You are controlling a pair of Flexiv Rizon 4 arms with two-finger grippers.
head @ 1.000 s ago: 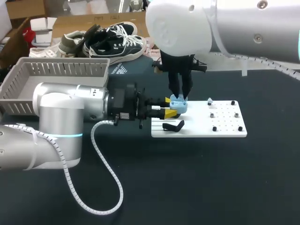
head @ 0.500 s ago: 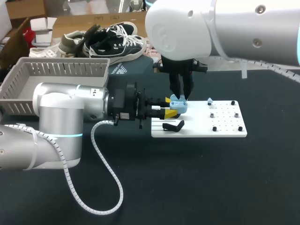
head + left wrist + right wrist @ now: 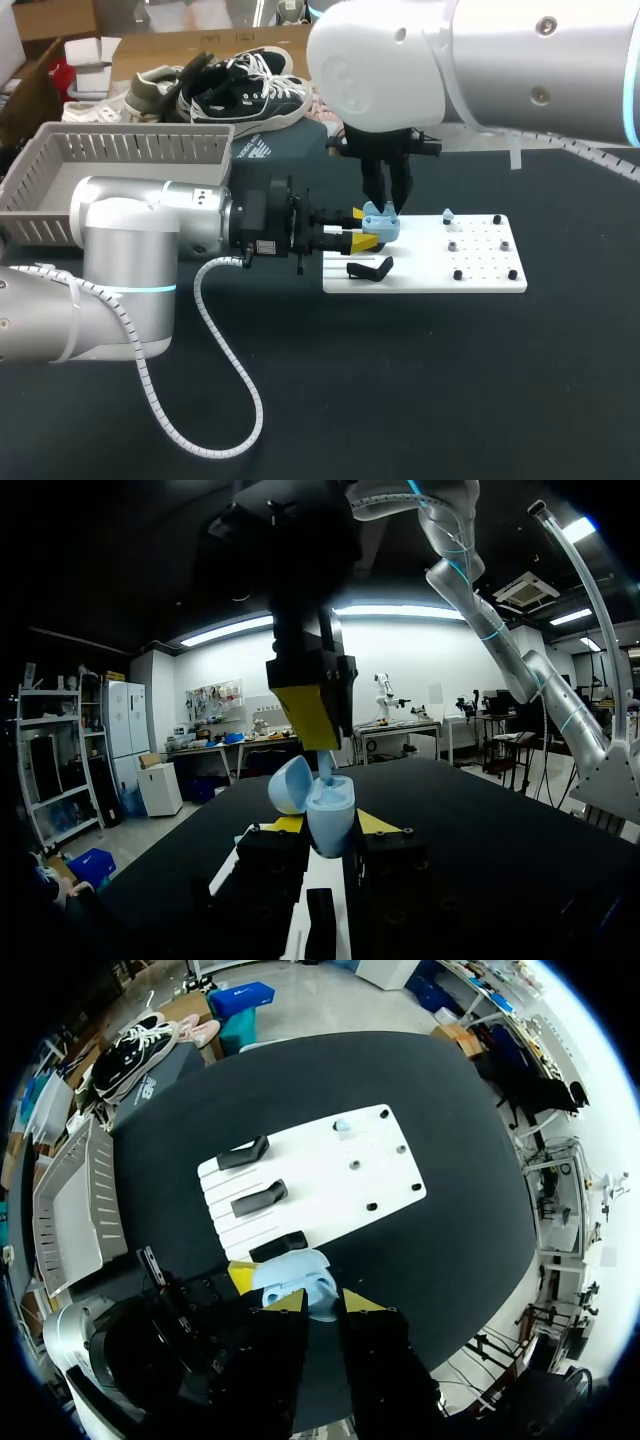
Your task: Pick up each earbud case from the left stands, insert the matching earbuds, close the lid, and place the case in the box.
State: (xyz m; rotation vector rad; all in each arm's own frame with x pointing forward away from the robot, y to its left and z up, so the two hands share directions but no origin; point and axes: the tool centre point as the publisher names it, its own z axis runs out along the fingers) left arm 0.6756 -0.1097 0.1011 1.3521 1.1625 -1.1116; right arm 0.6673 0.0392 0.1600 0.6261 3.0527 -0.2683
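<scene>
Left fingers [image 3: 375,822] clamp open blue case [image 3: 328,815]; right fingers [image 3: 305,712] pinch earbud [image 3: 325,767] directly above it.

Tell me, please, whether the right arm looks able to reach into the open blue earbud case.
Probably yes: the left gripper holds the earbud case with its lid open, and the right gripper hangs directly above the opening with an earbud between its fingers.

Bare worktop [image 3: 450,380] in front of and right of the white board [image 3: 485,260] lies open. The way down to the earbud case [image 3: 381,226] is clear for the right pincer [image 3: 385,207], closed on an earbud [image 3: 325,767]; the left pincer [image 3: 362,228] clamps it from the left. The left arm [image 3: 150,235], its cable [image 3: 240,400] and the grey basket [image 3: 130,132] crowd the left side.
</scene>
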